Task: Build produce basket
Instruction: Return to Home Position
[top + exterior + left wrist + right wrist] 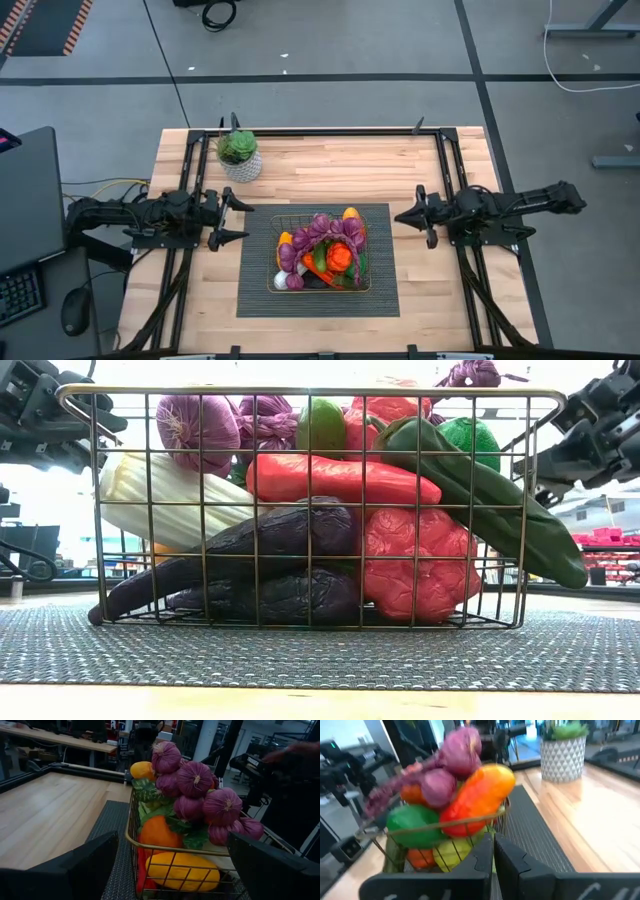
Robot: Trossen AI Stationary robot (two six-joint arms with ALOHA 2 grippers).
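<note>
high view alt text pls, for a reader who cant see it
A shallow brass-coloured wire basket heaped with toy produce sits on a dark ribbed mat on a pale wooden table. The left gripper, fingers open, and the right gripper, fingers shut, flank it without touching; a green succulent in a white pot stands on the left arm's side.

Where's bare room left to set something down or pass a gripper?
Widest: bare table from the plant pot to the right arm's corner, along the mat. Smaller wood patches off the mat's other two corners. Crowded: the heaped basket, and the mat's sides where the open left gripper and shut right gripper sit.
</note>
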